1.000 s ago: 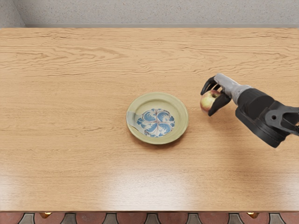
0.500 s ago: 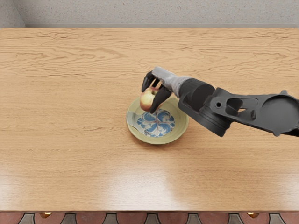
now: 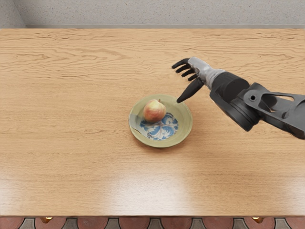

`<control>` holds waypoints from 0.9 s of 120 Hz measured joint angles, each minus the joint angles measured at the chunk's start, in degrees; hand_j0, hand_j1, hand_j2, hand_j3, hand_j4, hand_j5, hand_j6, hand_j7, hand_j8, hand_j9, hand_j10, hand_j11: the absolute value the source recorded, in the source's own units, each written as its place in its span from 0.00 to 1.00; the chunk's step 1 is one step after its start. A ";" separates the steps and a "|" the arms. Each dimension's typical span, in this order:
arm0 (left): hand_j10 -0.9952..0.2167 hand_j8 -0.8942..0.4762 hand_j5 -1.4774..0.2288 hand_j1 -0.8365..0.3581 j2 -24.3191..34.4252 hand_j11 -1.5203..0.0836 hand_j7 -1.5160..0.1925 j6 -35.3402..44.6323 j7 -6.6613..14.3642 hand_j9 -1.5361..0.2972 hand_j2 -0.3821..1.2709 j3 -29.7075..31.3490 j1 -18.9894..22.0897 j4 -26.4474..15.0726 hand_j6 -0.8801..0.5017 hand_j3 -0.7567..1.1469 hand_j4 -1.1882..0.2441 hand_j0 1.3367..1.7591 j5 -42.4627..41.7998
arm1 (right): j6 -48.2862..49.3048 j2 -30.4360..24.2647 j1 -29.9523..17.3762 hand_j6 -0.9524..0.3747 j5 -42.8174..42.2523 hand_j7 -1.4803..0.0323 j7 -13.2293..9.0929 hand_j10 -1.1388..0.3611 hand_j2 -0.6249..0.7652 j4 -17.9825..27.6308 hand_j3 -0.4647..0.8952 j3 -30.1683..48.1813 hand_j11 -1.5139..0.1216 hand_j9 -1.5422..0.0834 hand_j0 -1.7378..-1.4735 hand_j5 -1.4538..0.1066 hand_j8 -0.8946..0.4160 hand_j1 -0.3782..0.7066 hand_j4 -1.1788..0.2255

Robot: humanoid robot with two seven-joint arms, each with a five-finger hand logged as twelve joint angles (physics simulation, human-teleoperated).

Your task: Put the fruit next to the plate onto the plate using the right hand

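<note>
One apple (image 3: 154,110), yellow with a red blush and a short stem pointing up, is seen resting on the plate (image 3: 187,120), on the upper left part of its inner surface, partly over the blue floral pattern painted in the middle. Only this single fruit is shown, and only one plate, a round dish with a pale green rim. One hand is counted: the right hand (image 3: 193,72), placed above and to the right of the plate, clear of the rim and well apart from the apple. Its fingers (image 3: 181,63) are spread and extended toward the left, with nothing grasped between them; four are fanned out side by side, while the thumb (image 3: 186,95) is angled down toward the plate's upper right edge without touching it, as far as can be judged. One dark arm (image 3: 248,101) is seen running from the hand to the right of the plate and out past the picture's right edge. Plate and fruit are carried by a single wooden table (image 3: 71,95), near whose middle the plate is set. A grey wall (image 3: 143,12) is seen beyond the plate's far side, past the table's edge, and a strip of tiled floor (image 3: 114,223) below its near edge.
</note>
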 joint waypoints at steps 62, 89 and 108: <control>0.81 0.65 0.86 0.98 0.00 0.94 0.88 0.00 0.00 0.83 0.23 0.00 0.00 0.00 0.63 0.40 0.82 0.76 0.00 | 41.11 -3.48 -32.77 0.62 5.26 0.86 0.00 0.67 0.44 0.02 0.34 52.43 0.82 0.84 0.30 0.82 0.58 0.17 0.74; 0.81 0.65 0.86 0.98 0.00 0.94 0.88 0.00 0.00 0.83 0.23 0.00 0.01 0.00 0.63 0.40 0.82 0.76 0.01 | 57.90 -3.49 -35.87 0.63 17.29 0.88 0.00 0.68 0.43 -14.14 0.34 63.36 0.83 0.85 0.30 0.83 0.59 0.16 0.75; 0.81 0.65 0.86 0.98 0.00 0.94 0.88 0.00 0.00 0.83 0.23 -0.01 0.00 0.01 0.63 0.40 0.82 0.76 0.01 | 59.70 -2.96 -36.02 0.63 23.05 0.88 0.00 0.68 0.43 -21.48 0.34 65.87 0.83 0.86 0.30 0.83 0.60 0.15 0.76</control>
